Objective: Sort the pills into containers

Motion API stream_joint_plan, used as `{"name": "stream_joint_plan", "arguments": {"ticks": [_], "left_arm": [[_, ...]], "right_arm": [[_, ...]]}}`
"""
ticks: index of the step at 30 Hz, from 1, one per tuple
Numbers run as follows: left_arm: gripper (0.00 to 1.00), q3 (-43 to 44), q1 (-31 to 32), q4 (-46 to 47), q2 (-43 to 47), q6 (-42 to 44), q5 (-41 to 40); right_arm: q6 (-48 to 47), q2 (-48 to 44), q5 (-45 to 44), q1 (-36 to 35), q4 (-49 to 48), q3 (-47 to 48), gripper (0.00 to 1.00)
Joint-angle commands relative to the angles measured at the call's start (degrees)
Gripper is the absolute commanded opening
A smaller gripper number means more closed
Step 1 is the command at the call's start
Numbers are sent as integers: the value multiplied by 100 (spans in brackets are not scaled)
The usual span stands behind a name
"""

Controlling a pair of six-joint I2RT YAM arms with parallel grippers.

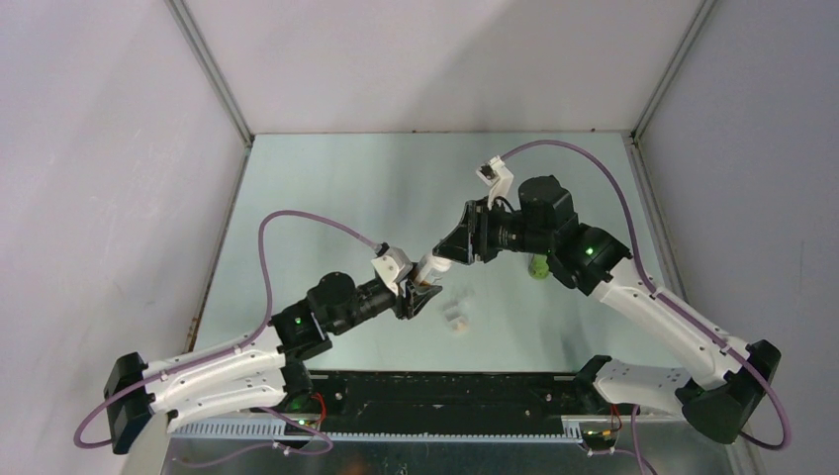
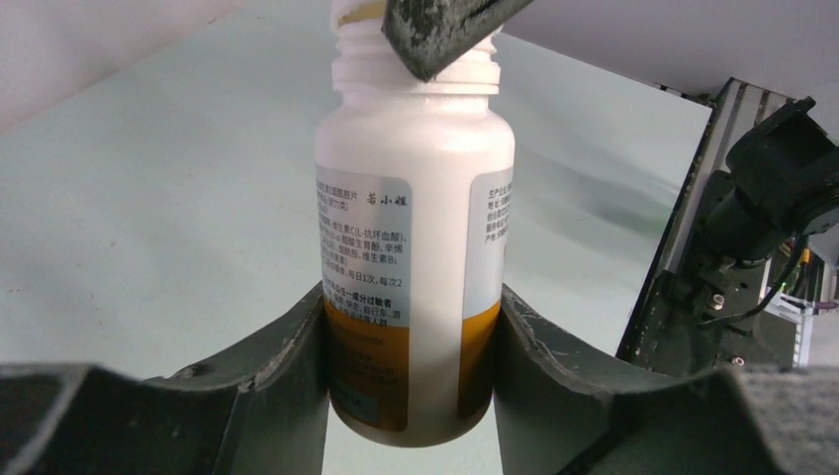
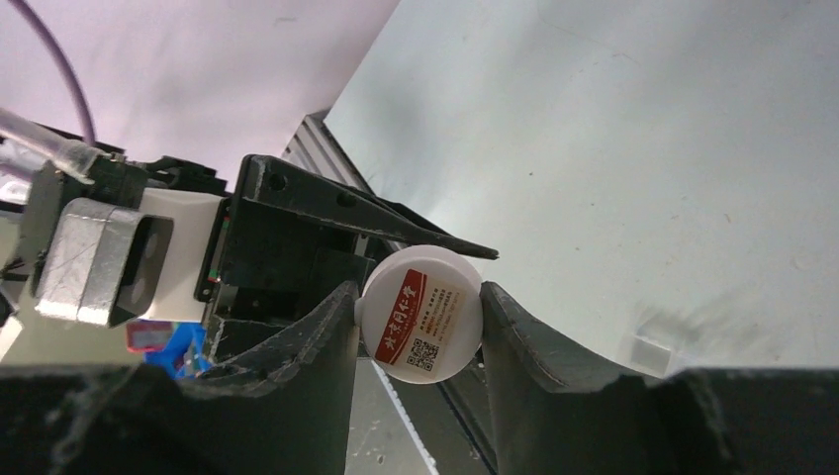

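White walls (image 1: 99, 148) are closing in a pale grey-green table (image 1: 336, 198), and the two arms are meeting over its middle. The left gripper (image 2: 413, 297) is clamping a white labelled bottle (image 2: 416, 178) around its lower body. The right gripper (image 3: 416, 294) is pinching the bottle's round white cap (image 3: 420, 322) between both fingers. Neck threads are showing under that grip in the left wrist view, so the cap is looking loosened, though I cannot tell whether it is fully free. The pill box (image 1: 455, 315) is lying on the table just near and right of the bottle, apart from both grippers. A small green object (image 1: 539, 267) is sitting further right, partly hidden by the right arm. The main danger is the smooth bottle turning or sliding in the left fingers as the right hand is twisting, which would leave the cap stuck. A cap coming away with a jerk, or a leaning bottle, would be scattering pills across the table. The light pill box would also be shifting easily if either arm were brushing it.
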State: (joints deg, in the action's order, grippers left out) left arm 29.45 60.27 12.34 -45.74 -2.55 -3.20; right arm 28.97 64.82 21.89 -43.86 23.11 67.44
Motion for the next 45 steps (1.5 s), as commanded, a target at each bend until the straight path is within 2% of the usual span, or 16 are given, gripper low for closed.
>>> {"name": "stream_joint_plan", "arguments": {"ticks": [1,7,10,11,13,15,27,31,36,37,39,40,41,42,44,45], "left_arm": [[0,-51,11,373,74,24,-13],[0,-111,12,456,115,45,7],[0,-149,11,495,183,44,34],[0,-163,15,519,226,57,54],[0,-175,13,540,327,74,178],[0,-165,11,533,445,89,511],[0,-176,7,601,867,76,783],[0,-168,7,647,905,74,703],[0,-168,4,696,865,71,508],[0,-168,7,697,856,75,467],[0,-149,12,676,781,66,364],[0,-137,9,666,753,64,162],[0,-112,8,614,705,49,78],[0,-96,5,582,684,46,-107],[0,-51,10,495,594,8,-419],[0,-22,13,442,531,-7,-519]], "right_arm": [[398,-257,874,95,-588,-24,23],[746,-336,1410,281,-1007,-222,22],[1106,-364,1776,482,-1346,-393,26],[1174,-373,1850,595,-1481,-483,27],[1349,-371,2022,792,-1623,-605,39],[1481,-363,2210,981,-1739,-696,45],[1564,-298,2164,1391,-1865,-854,62],[1478,-301,1996,1411,-1697,-867,55],[1457,-325,1921,1407,-1725,-1015,27],[1455,-327,1909,1411,-1719,-1027,26],[1427,-373,1793,1410,-1658,-1031,40],[1405,-450,1663,1408,-1605,-1031,55],[1377,-586,1583,1396,-1561,-1035,61],[1329,-669,1334,1383,-1515,-1033,73],[1238,-952,723,1227,-1348,-1027,85],[1205,-1144,489,1149,-1220,-1030,87]]}}
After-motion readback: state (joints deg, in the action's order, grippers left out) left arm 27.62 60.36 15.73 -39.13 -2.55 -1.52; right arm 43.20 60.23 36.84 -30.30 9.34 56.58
